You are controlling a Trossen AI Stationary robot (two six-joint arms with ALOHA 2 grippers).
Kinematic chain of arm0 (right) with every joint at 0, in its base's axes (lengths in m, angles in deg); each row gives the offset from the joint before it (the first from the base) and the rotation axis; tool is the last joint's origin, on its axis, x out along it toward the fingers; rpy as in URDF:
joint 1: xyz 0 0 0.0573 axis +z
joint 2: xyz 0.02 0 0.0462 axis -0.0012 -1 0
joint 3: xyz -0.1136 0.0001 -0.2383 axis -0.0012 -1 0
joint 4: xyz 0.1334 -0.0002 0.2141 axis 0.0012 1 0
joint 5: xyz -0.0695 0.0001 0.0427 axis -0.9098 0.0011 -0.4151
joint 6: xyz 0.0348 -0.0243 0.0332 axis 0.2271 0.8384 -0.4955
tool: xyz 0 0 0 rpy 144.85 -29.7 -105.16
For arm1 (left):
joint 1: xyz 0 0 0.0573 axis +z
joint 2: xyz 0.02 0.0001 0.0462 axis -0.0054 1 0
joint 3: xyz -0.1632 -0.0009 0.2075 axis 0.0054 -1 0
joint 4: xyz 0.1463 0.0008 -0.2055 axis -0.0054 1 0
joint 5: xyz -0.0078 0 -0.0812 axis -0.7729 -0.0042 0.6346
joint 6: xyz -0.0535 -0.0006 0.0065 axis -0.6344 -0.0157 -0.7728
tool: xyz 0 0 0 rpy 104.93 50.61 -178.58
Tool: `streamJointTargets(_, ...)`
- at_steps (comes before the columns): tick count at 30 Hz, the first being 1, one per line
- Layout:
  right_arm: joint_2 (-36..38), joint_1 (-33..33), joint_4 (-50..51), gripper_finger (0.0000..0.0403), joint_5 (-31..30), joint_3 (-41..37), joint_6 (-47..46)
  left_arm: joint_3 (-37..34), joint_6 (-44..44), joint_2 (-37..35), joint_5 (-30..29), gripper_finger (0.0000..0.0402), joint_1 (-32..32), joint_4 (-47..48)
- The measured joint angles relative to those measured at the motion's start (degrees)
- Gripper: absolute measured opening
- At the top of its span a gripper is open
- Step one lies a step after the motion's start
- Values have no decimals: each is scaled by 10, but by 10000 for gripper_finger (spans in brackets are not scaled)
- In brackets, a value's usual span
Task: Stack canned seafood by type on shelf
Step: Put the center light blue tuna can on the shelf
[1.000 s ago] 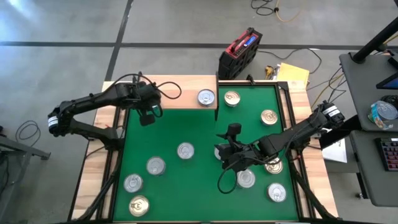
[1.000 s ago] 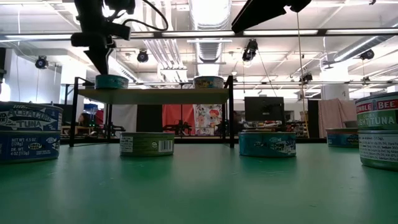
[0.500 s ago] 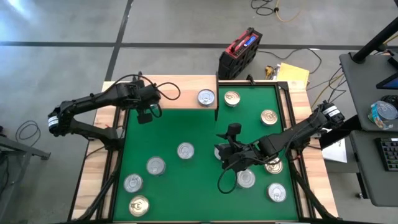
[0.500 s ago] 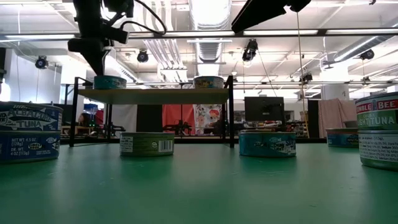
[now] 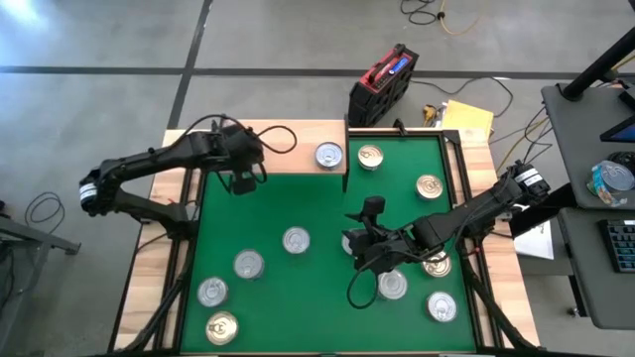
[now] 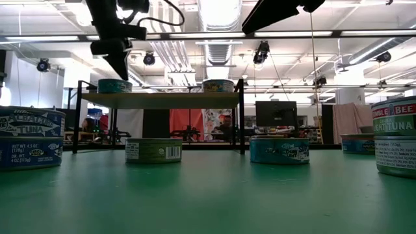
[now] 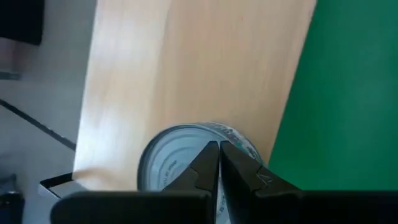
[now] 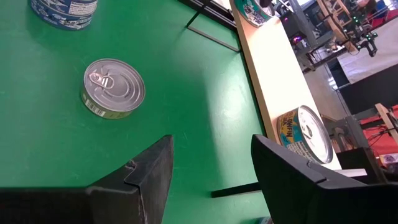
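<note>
1. My left claw [image 7: 219, 163] is pinched shut and empty, hovering over a tin [image 7: 186, 163] on the shelf [image 5: 288, 149].
2. My right claw [image 8: 211, 163] stands part-open, empty, over the mat [image 5: 298, 198] well off the shelf.
3. Two tins are shelved; most still lie on the mat.

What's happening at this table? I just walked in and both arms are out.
Tins are being moved from the green mat onto the small wooden shelf. The left end effector, fingers shut and empty, hangs above a teal-sided tin on the shelf; a second tin sits at the shelf's other end. The right end effector is open and empty, high over the mat and the loose tins.
</note>
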Motion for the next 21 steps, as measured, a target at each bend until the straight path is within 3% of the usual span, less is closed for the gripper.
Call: streamJointTargets(21,0,0,2,206,2,0,-9,0,28,-15,40,0,0,41)
